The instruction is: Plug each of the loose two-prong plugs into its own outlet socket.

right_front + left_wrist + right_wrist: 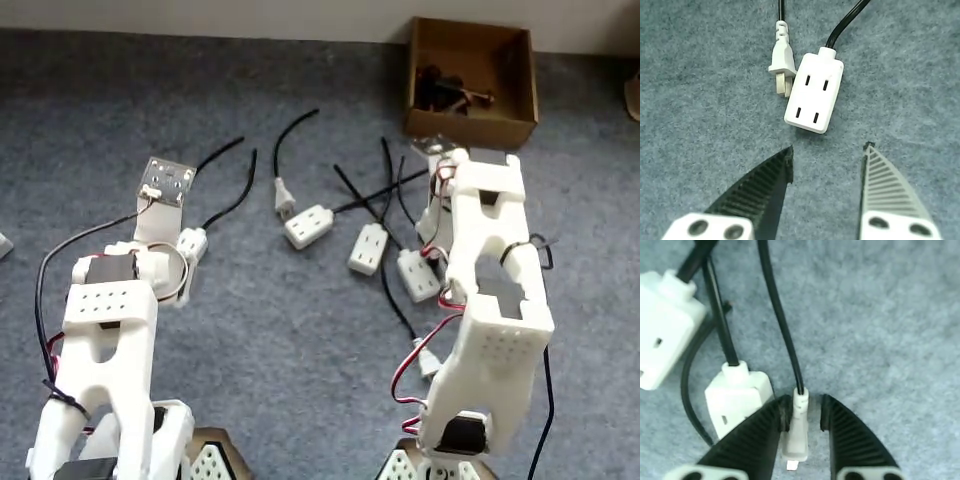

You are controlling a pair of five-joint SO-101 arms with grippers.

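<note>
Right end effector (804,400) astride plug (796,440) — loosely

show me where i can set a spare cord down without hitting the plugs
Bare carpet between the two arms, nearer than the outlets; also the far-left stretch beyond the left arm. Crowded: outlets and cords from centre to the cardboard box.
</note>
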